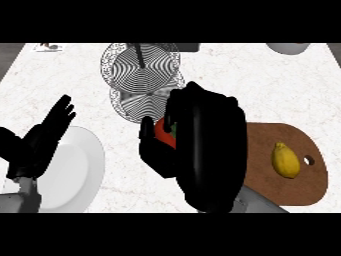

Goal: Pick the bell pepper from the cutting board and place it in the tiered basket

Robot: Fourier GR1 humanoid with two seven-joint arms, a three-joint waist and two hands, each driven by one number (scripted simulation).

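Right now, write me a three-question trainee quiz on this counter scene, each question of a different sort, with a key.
1. True or false: the right hand is curled round the red bell pepper.
2. Which thing lies on the cutting board? A) a spoon B) the yellow lemon C) a mug
3. Fill in: the open left hand shows above the white ____.

Key
1. True; the pepper is off the board, just below the tiered basket.
2. B
3. plate
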